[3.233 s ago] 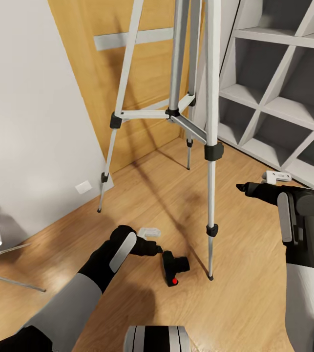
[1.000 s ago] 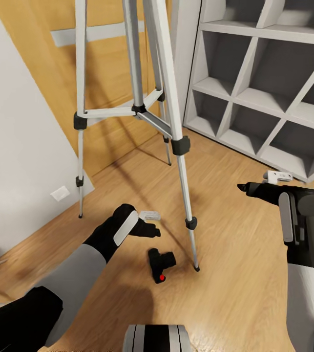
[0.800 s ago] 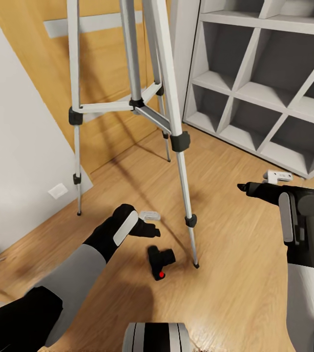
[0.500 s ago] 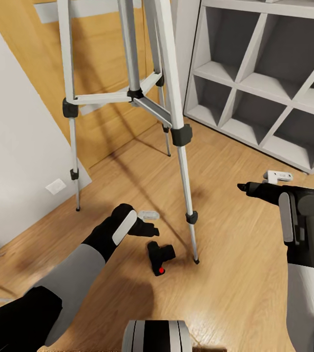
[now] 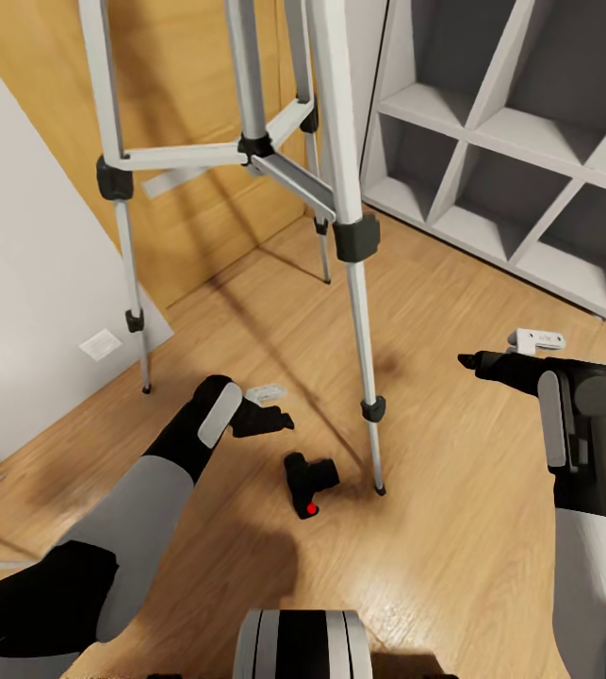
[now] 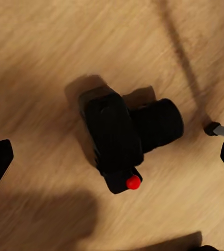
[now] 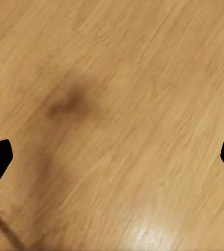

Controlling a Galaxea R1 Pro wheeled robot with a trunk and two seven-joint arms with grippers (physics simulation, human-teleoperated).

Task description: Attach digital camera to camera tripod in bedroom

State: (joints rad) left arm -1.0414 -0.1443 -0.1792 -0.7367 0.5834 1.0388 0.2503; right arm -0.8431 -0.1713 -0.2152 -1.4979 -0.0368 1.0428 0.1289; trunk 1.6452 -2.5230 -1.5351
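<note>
So the digital camera (image 5: 309, 482) is just lying on the light wood floor (image 5: 453, 528), lens pointing toward the tripod side and the little red dot facing up at the end nearer the robot. In the left wrist view the digital camera (image 6: 127, 138) sits right between the two fingertips, which are spread wide at either edge of that picture, and nothing is touching it.

The left gripper (image 5: 267, 422) hangs just beside the camera, on the wall side and a bit further from the robot. It's opened up wide and empty, not in contact with the camera.

The camera tripod (image 5: 345, 236) stands right there: its nearest leg comes down to a black foot on the floor just beside the camera, on the shelf side. You can see that same foot at the edge of the left wrist view (image 6: 214, 128). The other two legs spread back toward the wooden door (image 5: 189, 104) and the white wall (image 5: 29, 264). The tripod's head is cut off above the picture, so can't say anything about it.

The right gripper (image 5: 472, 360) is well apart from the camera, held out over bare floor on the shelf side. Its fingers sit at the far edges of the right wrist view, so it's open with nothing in it.

Behind the tripod there's a white shelf unit (image 5: 519, 141) with slanted compartments.
</note>
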